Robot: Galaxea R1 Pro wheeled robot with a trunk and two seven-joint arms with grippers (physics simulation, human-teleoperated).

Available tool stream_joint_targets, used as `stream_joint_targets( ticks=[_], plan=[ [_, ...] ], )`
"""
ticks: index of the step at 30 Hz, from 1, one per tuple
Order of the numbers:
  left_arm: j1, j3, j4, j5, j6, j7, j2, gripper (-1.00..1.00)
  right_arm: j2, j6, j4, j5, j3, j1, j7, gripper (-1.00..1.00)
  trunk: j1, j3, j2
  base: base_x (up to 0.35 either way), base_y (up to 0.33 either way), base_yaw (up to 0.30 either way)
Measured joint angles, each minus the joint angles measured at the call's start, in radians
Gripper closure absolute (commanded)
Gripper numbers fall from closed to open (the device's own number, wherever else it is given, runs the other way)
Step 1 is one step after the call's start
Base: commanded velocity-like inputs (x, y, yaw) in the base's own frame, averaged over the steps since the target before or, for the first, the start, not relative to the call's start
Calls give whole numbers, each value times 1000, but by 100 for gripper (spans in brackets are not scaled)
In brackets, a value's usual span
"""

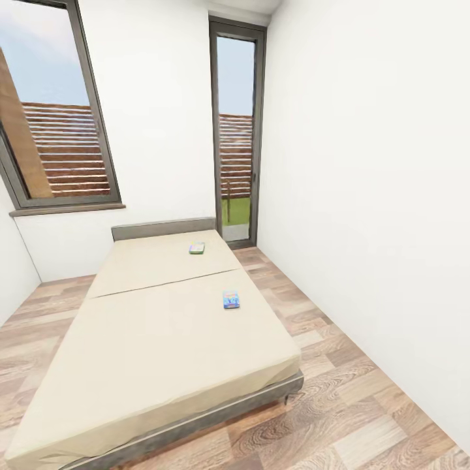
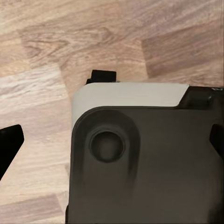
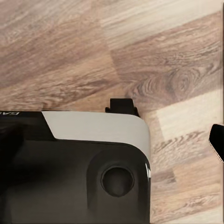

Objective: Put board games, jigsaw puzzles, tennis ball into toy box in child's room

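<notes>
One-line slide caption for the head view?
Beige bed in the white-walled room, a blue board game mid-mattress and a green one near the headboard.

floor (image 1: 365,418): light wood planks, running along the near right and the left side of the scene; the same planks show in both wrist views (image 2: 46,60) (image 3: 163,70)
walls (image 1: 365,163): plain white, one on the right, one at the far end
window (image 1: 55,111): far left, dark frame, grey sill below it
glass door (image 1: 236,137): far right corner, tall and narrow, dark frame
fence (image 1: 65,150): brown horizontal slats outside, behind both panes
grass (image 1: 236,210): green strip low behind the glass door
</notes>
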Motion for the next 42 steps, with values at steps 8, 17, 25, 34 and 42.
stream_joint_targets(
  ticks=[8, 17, 25, 34, 42],
  plan=[
    [-35, 12, -1, 0, 7, 1, -5, -100, -5, 64, -10, 1, -1, -34, 0, -100, 0, 0, 0, 0, 0, 0],
    [-51, 17, -1, 0, 26, 1, -7, -100, -14, 89, -14, 1, -1, -64, 1, -100, 0, 0, 0, 0, 0, 0],
    [-56, 19, -1, -1, 33, 1, -7, -100, -20, 96, -15, 1, 0, -77, 2, -100, 0, 0, 0, 0, 0, 0],
    [-58, 20, -1, -1, 34, 1, -8, -100, -22, 97, -15, 1, 0, -80, 2, -100, 0, 0, 0, 0, 0, 0],
    [-72, 21, -2, 1, 38, 1, -8, -100, -22, 105, -26, 0, -1, -109, 2, -100, 0, 0, 0, 0, 0, 0]
  ],
)
